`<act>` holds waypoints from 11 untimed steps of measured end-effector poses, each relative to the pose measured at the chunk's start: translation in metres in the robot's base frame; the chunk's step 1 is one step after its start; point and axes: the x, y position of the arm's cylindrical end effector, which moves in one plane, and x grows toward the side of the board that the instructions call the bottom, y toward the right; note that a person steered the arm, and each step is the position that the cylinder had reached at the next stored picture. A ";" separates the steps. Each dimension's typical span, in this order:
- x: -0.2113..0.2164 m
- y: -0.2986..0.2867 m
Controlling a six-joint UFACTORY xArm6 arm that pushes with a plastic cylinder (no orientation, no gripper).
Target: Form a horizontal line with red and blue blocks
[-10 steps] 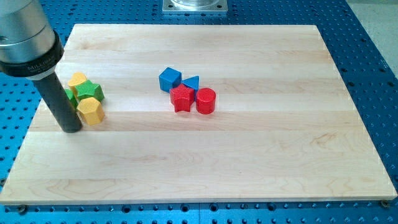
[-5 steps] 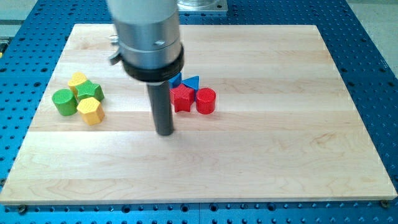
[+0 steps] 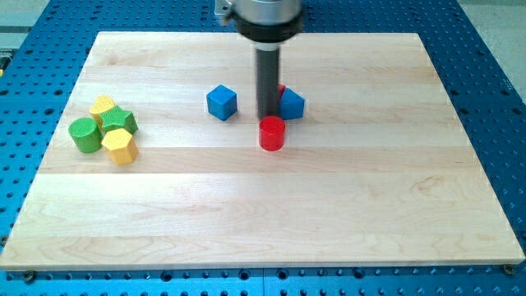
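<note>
My tip (image 3: pixel 268 117) stands near the board's middle, just above the red cylinder (image 3: pixel 272 133) and between the two blue blocks. The blue cube (image 3: pixel 222 102) lies to the tip's left. A second blue block (image 3: pixel 291 104), its shape unclear, lies right against the rod's right side. A sliver of a red block (image 3: pixel 282 88) shows behind the rod, at the top of that blue block; most of it is hidden, so its shape cannot be made out.
At the view's left a cluster lies close together: a green cylinder (image 3: pixel 83 134), a green star (image 3: pixel 120 120), a yellow block (image 3: pixel 103 105) and a yellow hexagonal block (image 3: pixel 120 145). The wooden board (image 3: pixel 411 205) lies on a blue perforated table.
My tip has moved from the left cluster rightward and up into the red and blue group. The blue triangle block and red star were pushed right and up; the blue cube shifted slightly; the red cylinder stayed.
</note>
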 end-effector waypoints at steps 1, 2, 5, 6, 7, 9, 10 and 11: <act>0.002 0.058; 0.025 0.020; 0.008 -0.091; -0.010 -0.091; 0.014 -0.116; -0.060 -0.136; -0.063 -0.124; -0.058 -0.122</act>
